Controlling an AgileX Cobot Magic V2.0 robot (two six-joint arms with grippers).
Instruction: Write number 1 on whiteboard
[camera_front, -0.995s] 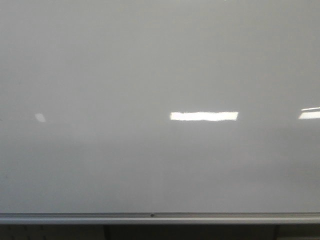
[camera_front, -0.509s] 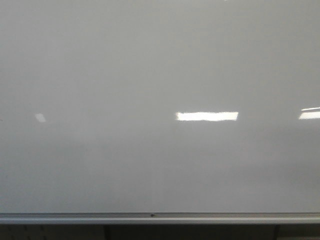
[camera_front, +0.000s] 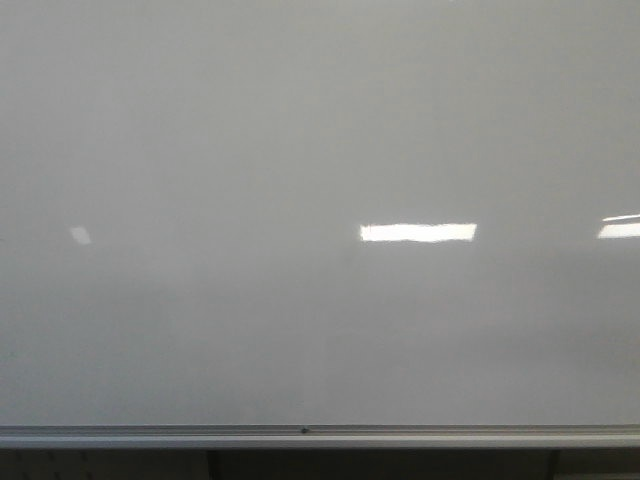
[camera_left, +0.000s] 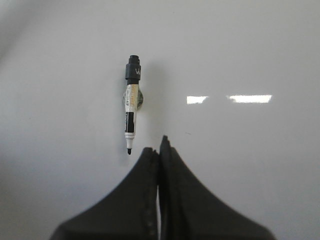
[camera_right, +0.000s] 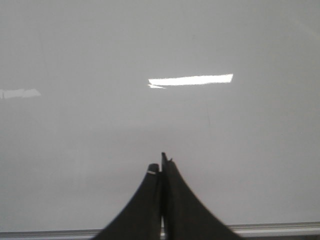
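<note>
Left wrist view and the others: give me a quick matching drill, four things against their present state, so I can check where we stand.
Things:
1. marker
2. left pincer
3. whiteboard
4. metal rail

States:
A. runs along the board's lower edge
B. shut, holding nothing
C. uncapped, on the board surface, not gripped
D. glossy, no stroke visible in the front view

Pairs: 1-C, 2-B, 3-D, 4-A
</note>
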